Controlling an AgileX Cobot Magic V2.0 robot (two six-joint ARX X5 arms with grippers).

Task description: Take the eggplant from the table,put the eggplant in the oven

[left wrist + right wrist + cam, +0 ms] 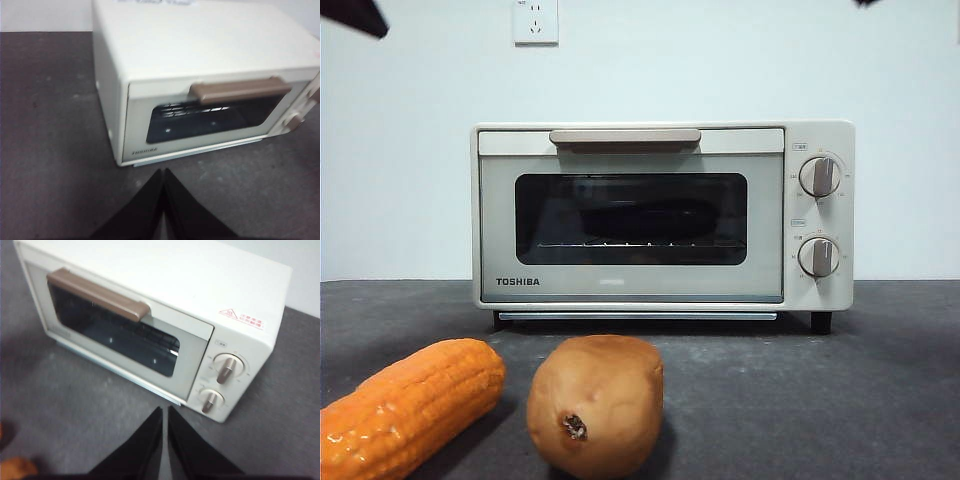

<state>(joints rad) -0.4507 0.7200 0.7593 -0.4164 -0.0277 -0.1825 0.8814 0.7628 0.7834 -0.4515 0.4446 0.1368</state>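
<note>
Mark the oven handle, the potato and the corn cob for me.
oven handle (625,136), front view, middle of the beige bar.
potato (596,402), front view, centre of its brown skin.
corn cob (410,405), front view, middle of its orange length.

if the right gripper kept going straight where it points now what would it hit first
Probably the oven's front, at the door, since the wrist camera looks down at it ahead of the shut right gripper. If its line runs steeper, it would meet the table just in front of the oven. Depth is unclear.
</note>
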